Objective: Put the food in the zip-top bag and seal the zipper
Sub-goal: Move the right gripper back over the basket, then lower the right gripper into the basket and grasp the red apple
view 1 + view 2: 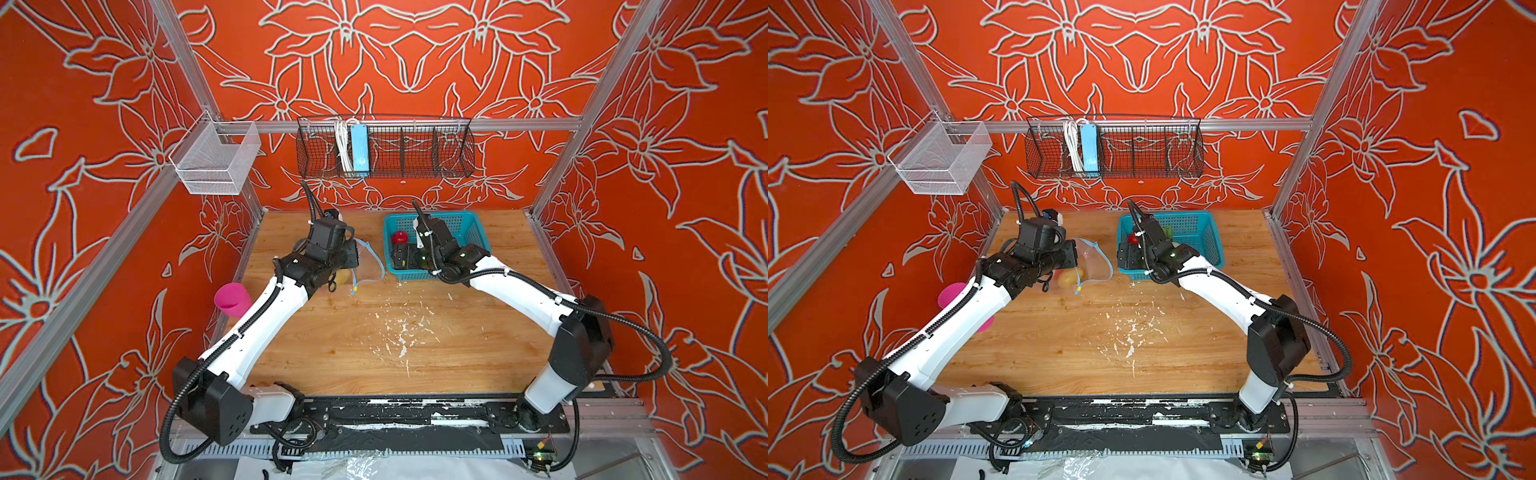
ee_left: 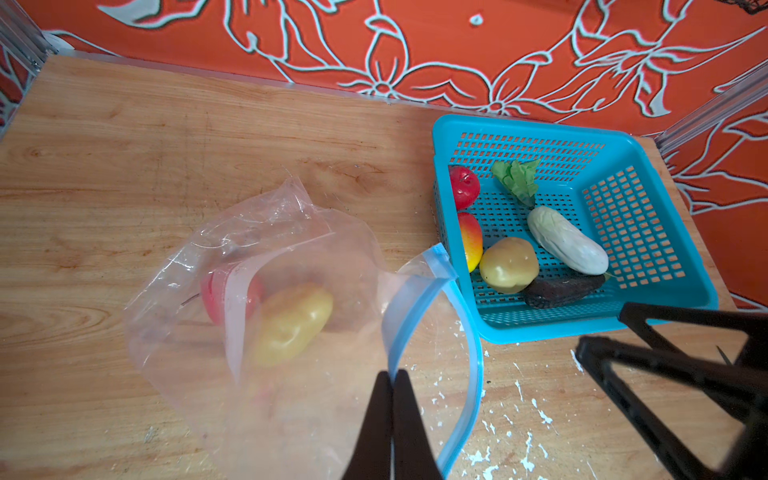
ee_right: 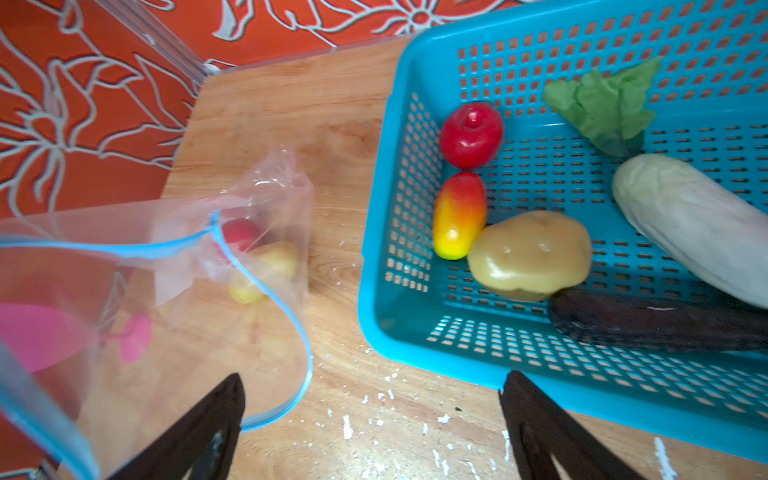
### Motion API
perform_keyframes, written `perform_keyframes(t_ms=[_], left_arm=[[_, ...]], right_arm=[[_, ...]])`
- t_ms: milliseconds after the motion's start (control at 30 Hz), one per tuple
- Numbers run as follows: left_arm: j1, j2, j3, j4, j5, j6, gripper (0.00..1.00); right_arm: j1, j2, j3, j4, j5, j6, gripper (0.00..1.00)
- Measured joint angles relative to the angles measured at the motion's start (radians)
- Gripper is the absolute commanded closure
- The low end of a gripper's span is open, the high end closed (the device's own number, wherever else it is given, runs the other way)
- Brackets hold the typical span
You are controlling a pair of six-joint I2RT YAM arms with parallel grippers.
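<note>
Left claw closest to lens, clenched on upper lip of bag at zipper, mouth held agape toward basket. Right claw spread wide, empty, over basket's near corner. Table under everything.

Bag bottom resting on table just beside basket. Thin, limp, slick film, likely to slump if released. Best pinched at stiffer zipper strip.

Inside bag: potato, red ball.

In basket: white vegetable, second potato, dark lump, leafy piece, mango, second red ball. Probably light, hard, smooth. Round ones apt to roll, so grip across middle.
</note>
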Motion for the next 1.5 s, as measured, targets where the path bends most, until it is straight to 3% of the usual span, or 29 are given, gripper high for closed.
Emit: perform_keyframes(t_ms=[600,1500], left_arm=[[0.0,-0.018,-0.025,0.023,0.021,0.002,1.0],[0.0,-0.023,-0.054,0.053,0.007,0.025,1.0]], right_arm=[[-0.109,0.251,0.283,-0.11,-0.008,-0.072,0.03],[-0.182,0.488,0.518,-0.171,-0.062,-0.127,0.05]])
